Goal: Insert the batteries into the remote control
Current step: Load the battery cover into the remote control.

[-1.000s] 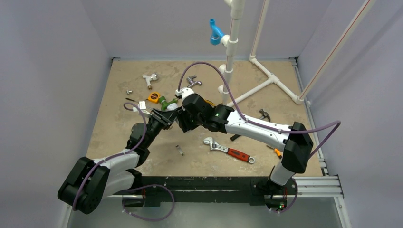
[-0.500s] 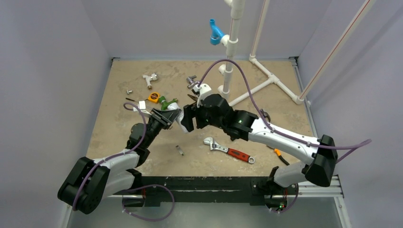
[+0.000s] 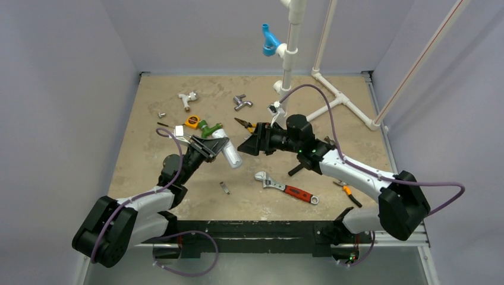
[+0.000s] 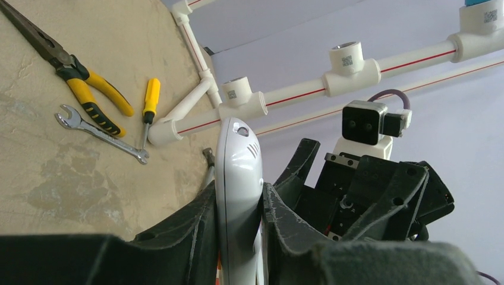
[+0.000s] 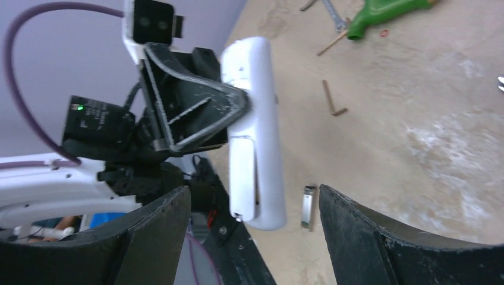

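Note:
My left gripper (image 3: 215, 144) is shut on the white remote control (image 3: 231, 155) and holds it above the table, its free end pointing toward the right arm. In the left wrist view the remote (image 4: 238, 160) stands edge-on, clamped between both fingers of the gripper (image 4: 239, 191). My right gripper (image 3: 245, 146) is open and empty, a short way right of the remote and facing it. In the right wrist view the remote (image 5: 257, 119) hangs just beyond the spread fingers of the gripper (image 5: 254, 193). No orange batteries show clearly in any view.
A white tap, an orange tape measure (image 3: 191, 122), a green tool (image 3: 208, 127) and pliers (image 3: 245, 124) lie behind the grippers. A red-handled wrench (image 3: 286, 187) and a small silvery piece (image 3: 224, 188) lie nearer. A white pipe frame (image 3: 286, 65) stands at the back.
My right gripper has pulled back to the right, away from the remote, and has risen a little. The remote now shows fully. The left arm has not moved.

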Robot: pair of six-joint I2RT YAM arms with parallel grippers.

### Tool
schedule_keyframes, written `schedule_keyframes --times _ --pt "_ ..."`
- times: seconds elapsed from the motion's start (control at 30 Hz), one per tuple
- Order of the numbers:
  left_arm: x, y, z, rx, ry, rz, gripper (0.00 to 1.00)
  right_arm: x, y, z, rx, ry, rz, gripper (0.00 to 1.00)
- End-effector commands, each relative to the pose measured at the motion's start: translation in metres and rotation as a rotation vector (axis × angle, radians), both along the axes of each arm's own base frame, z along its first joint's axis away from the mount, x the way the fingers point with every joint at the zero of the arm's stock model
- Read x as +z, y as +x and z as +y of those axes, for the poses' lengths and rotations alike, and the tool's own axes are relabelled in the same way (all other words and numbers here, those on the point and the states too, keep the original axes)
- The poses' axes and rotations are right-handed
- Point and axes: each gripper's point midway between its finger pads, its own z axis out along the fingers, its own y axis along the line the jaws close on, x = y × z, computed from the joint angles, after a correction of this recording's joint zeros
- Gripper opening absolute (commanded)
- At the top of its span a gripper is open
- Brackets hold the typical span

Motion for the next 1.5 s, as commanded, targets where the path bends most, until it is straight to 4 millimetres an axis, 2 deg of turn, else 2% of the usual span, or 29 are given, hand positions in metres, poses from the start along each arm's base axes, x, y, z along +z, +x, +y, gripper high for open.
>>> schedule_keyframes --times 0.0,0.1,0.37,0.53,0.7,1.17,1.33,1.47 --pt "0.032 -0.002 -0.003 -0.020 -0.062 -0.088 0.00 0.043 -0.015 0.020 0.136 0.194 -0.053 0.78" --pt "0.033 -0.001 -0.004 -0.024 -0.061 -0.089 0.00 0.038 -0.015 0.024 0.159 0.184 -0.043 0.78" --pt "0.039 0.000 -0.006 -0.032 -0.067 -0.099 0.00 0.007 -0.011 0.027 0.173 0.106 0.004 0.77" --pt "0.041 -0.001 -0.006 -0.035 -0.070 -0.102 0.00 0.000 -0.015 0.032 0.214 0.110 0.027 0.70" --pt "0.041 -0.001 -0.006 -0.036 -0.072 -0.102 0.00 -0.002 -0.016 0.035 0.231 0.119 0.038 0.63" --pt "0.042 -0.001 -0.006 -0.037 -0.073 -0.105 0.00 -0.011 -0.021 0.044 0.277 0.100 0.058 0.53" --pt "0.042 -0.001 -0.006 -0.038 -0.075 -0.105 0.00 -0.013 -0.020 0.046 0.275 0.092 0.056 0.41" --pt "0.044 -0.002 -0.006 -0.038 -0.078 -0.109 0.00 -0.013 -0.017 0.047 0.260 0.090 0.054 0.36"
